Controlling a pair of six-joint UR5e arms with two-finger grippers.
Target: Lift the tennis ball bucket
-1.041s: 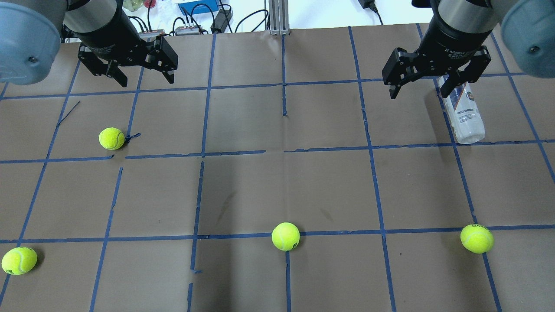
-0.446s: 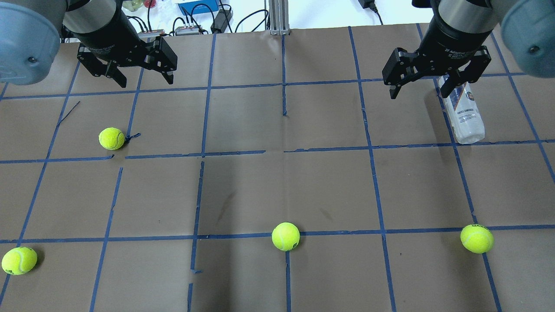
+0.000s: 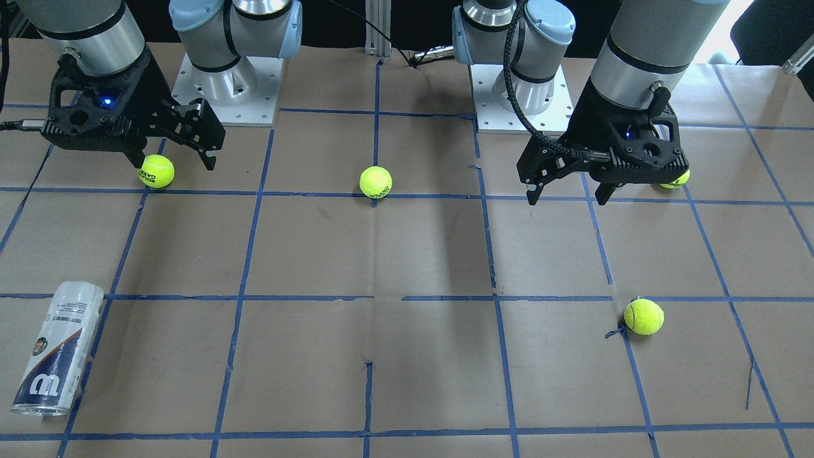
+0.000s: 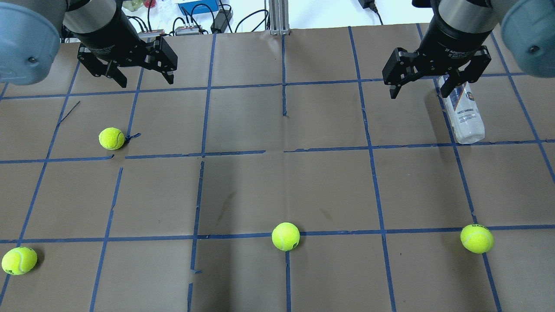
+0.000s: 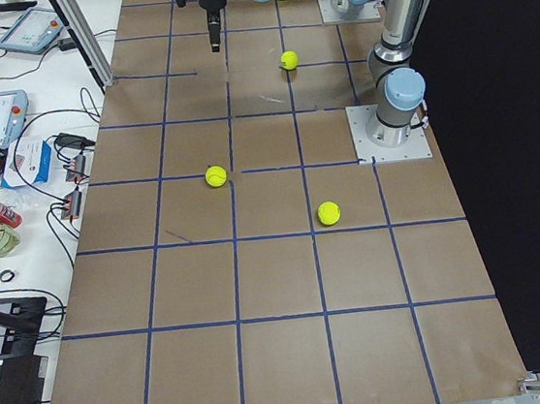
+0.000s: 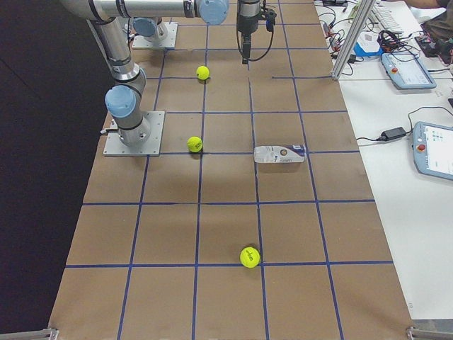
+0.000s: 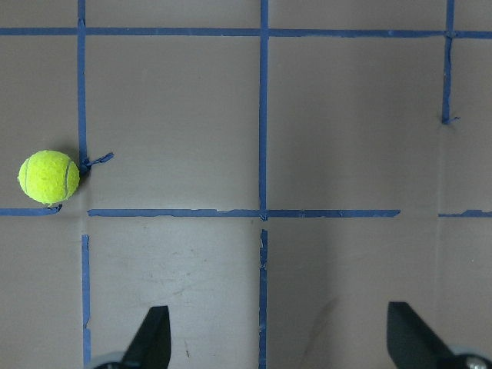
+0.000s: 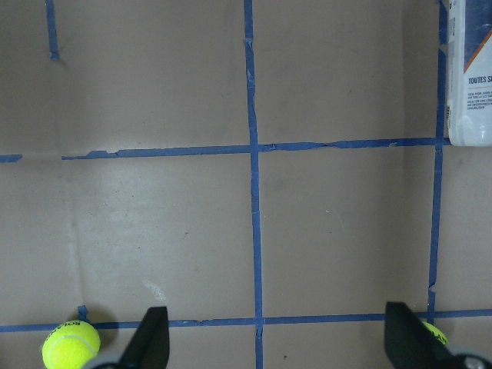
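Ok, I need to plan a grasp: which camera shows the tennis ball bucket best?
The exterior front-facing view: the tennis ball bucket lies there whole and unobstructed, logo readable. Overhead, the right gripper hides its far end; exterior right shows it whole but small; the right wrist view catches only one end; the others miss it.

The clear plastic tennis-ball tube (image 4: 466,117) lies on its side on the brown paper-covered desk (image 4: 329,186), far out on the robot's right, beyond the right hand (image 4: 419,93). A left yellow-green tennis ball (image 4: 19,260), a middle ball (image 4: 285,236) and a right ball (image 4: 477,238) line up near the robot. A fourth ball (image 4: 111,138) sits beyond the left hand (image 4: 146,81), to its left.
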